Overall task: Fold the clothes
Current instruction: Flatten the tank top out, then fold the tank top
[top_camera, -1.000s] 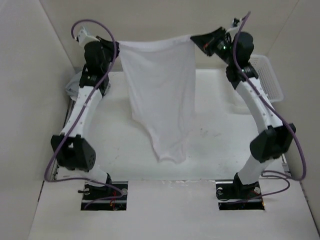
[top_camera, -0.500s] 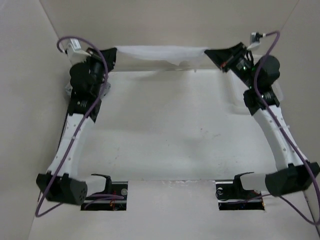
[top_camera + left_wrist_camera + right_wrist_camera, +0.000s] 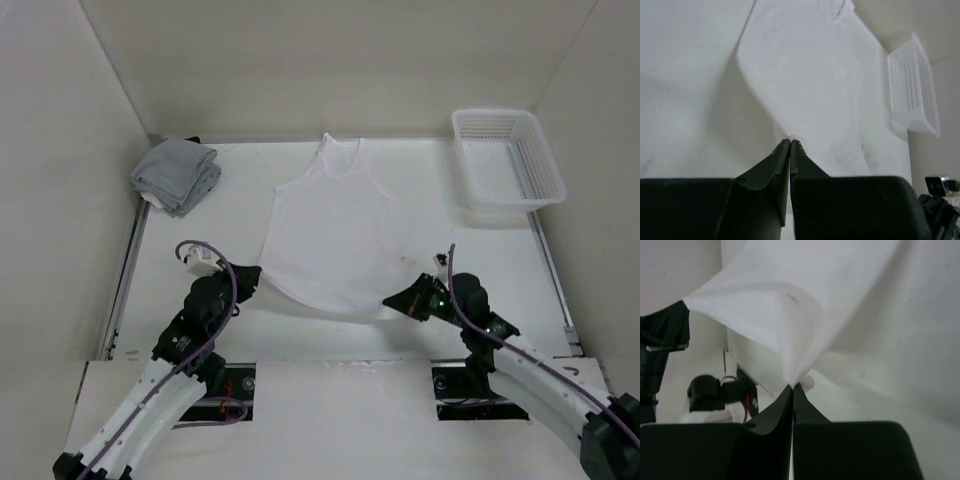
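White counter (image 3: 440, 215) carries the clothes (image 3: 330, 230) spread mostly flat, the left gripper (image 3: 252, 283) clamped closed on one hem corner, the right gripper (image 3: 392, 300) on the other, the garment's long axis stretching straight ahead of both, neckline farthest.

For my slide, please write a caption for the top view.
A white shirt lies spread on the table, near hem pinched by the left gripper and right gripper.
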`<state>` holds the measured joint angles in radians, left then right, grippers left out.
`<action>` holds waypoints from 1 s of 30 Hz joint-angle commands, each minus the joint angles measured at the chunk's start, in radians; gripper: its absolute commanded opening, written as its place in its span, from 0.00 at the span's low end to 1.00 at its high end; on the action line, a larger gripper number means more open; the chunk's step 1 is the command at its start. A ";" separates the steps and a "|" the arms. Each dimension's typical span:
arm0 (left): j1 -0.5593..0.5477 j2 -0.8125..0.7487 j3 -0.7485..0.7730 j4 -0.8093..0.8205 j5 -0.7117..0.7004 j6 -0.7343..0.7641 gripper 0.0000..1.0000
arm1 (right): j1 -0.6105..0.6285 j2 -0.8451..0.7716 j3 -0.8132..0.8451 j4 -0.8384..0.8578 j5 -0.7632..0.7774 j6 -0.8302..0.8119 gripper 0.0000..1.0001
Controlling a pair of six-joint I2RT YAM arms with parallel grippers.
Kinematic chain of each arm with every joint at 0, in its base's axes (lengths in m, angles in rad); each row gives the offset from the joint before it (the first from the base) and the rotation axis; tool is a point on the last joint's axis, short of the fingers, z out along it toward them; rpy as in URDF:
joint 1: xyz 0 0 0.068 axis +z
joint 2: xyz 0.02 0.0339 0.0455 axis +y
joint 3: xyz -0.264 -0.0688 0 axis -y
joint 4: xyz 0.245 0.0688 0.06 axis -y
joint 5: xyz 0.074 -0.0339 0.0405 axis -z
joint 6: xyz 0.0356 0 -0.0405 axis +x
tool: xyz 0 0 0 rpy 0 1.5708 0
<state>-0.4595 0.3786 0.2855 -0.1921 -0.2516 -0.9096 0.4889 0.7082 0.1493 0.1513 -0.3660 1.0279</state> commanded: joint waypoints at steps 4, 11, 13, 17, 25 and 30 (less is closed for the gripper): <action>-0.185 -0.229 0.059 -0.412 -0.050 -0.172 0.00 | 0.228 -0.362 -0.021 -0.268 0.113 0.083 0.01; -0.268 -0.371 0.198 -0.696 -0.179 -0.241 0.00 | 0.571 -0.549 0.081 -0.592 0.387 0.198 0.01; -0.247 -0.353 0.198 -0.652 -0.215 -0.218 0.00 | 0.621 -0.460 0.113 -0.543 0.473 0.181 0.01; -0.230 -0.122 0.198 -0.328 -0.276 -0.079 0.00 | 0.499 -0.161 0.222 -0.322 0.489 -0.010 0.01; -0.016 0.717 0.435 0.537 -0.143 0.135 0.00 | -0.026 0.383 0.511 0.123 0.257 -0.178 0.01; 0.071 1.257 0.889 0.606 -0.028 0.124 0.01 | -0.190 0.664 0.714 0.191 0.225 -0.167 0.01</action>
<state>-0.4164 1.4769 0.9787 0.1982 -0.3611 -0.8230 0.3641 1.2766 0.7624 0.1944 -0.0887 0.8864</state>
